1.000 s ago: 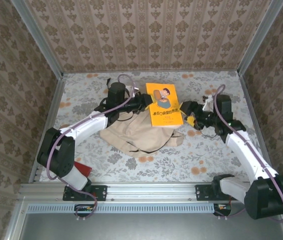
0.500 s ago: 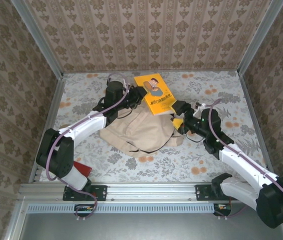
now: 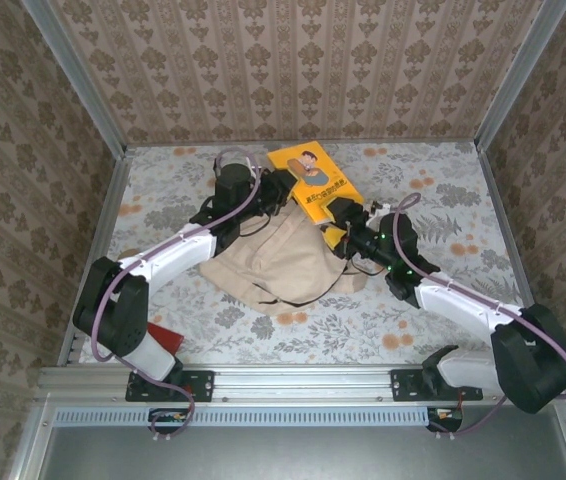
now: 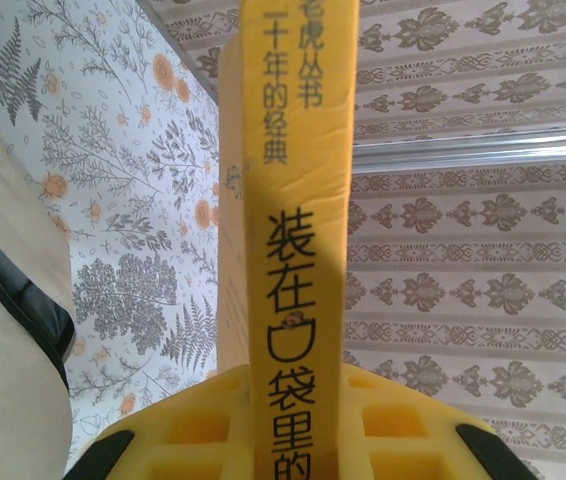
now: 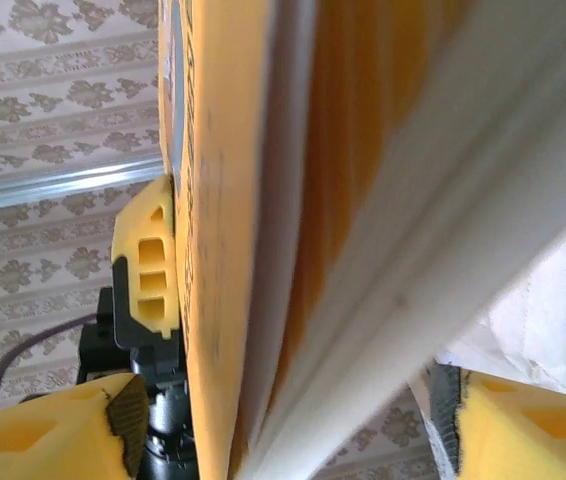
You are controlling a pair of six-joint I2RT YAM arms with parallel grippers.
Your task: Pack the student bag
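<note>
The student bag (image 3: 278,262), cream fabric with a dark zipper line, lies crumpled mid-table; its edge shows in the left wrist view (image 4: 3,330). A yellow book (image 3: 313,183) is held tilted above the bag's far side. My left gripper (image 3: 281,192) is shut on the book's spine (image 4: 298,200), which stands between its yellow fingers (image 4: 298,425). My right gripper (image 3: 348,228) is at the book's near right corner. Its jaws (image 5: 288,430) are open and straddle the book's pages (image 5: 223,200), with small gaps at both pads. The left gripper's finger (image 5: 148,270) presses the cover's far side.
A red object (image 3: 160,340) lies by the left arm's base. Patterned walls with metal posts (image 3: 503,90) close in the table on three sides. A metal rail (image 3: 293,380) runs along the near edge. Bare floral tabletop (image 3: 443,190) lies right of the book.
The right arm swung left and forward from the table's right side until its jaws came around the book's corner. The left gripper carried the book forward and tilted it.
</note>
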